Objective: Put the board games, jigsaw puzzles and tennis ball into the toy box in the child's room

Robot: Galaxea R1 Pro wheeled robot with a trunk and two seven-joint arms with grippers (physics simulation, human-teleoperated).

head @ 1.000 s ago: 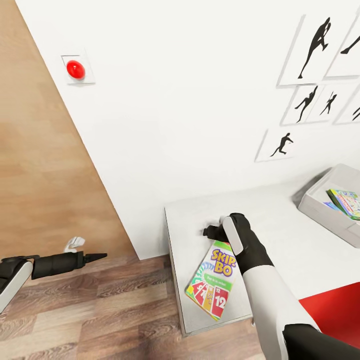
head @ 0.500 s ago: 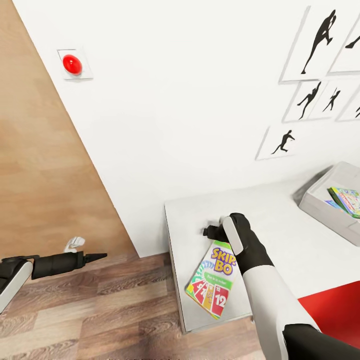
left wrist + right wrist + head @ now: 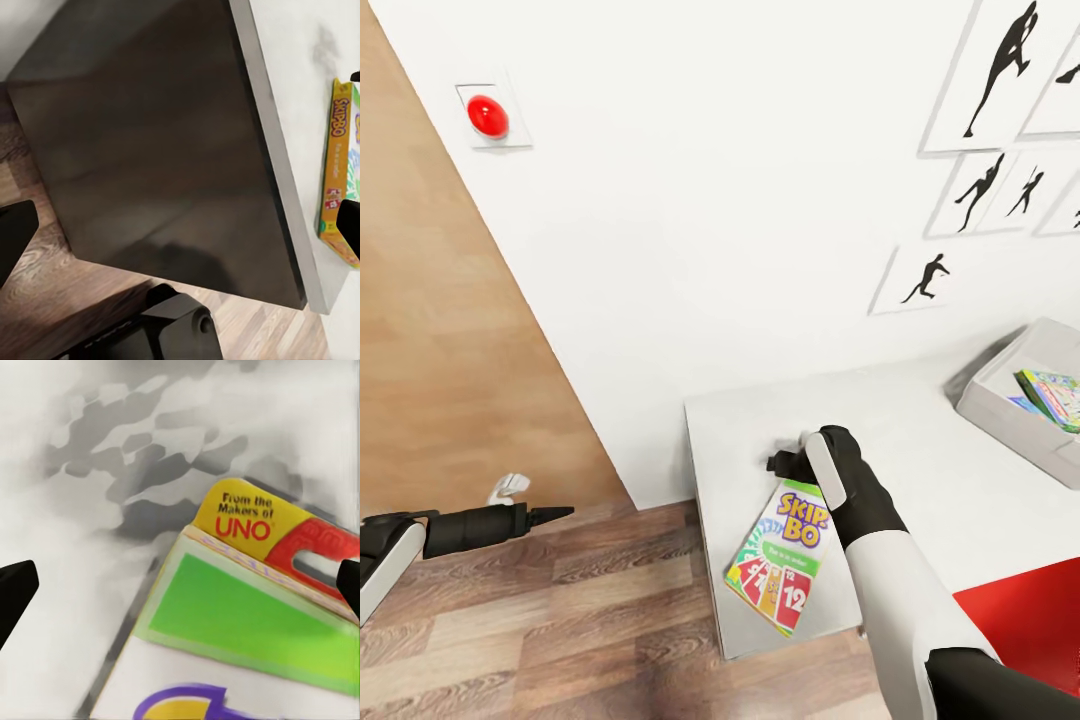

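Observation:
The green-yellow "Skip-Bo" board game [image 3: 778, 560] lies flat near the left end of the white table [image 3: 940, 480]. My right gripper [image 3: 785, 463] hovers at the box's far end. In the right wrist view that gripper [image 3: 180, 589] is open, its fingertips [image 3: 15, 592] spread wide on either side of the box's hang-tab end [image 3: 255, 607]. The grey toy box [image 3: 1010, 405] stands at the table's right, with colourful flat toys [image 3: 1053, 395] inside. Out over the wood floor, left of the table, my left gripper [image 3: 552, 515] is open and empty; its wrist view shows the game box's edge [image 3: 341, 172].
A white wall with black silhouette pictures [image 3: 930, 280] rises behind the table. A red round button [image 3: 488, 116] sits on the wall by a wooden panel [image 3: 440, 350]. A red flat shape [image 3: 1020, 620] covers the table's near right. A small white part shows on my left gripper.
The whole view has shifted slightly, so the camera moved. Both arms and the Skip-Bo box keep their places relative to each other.

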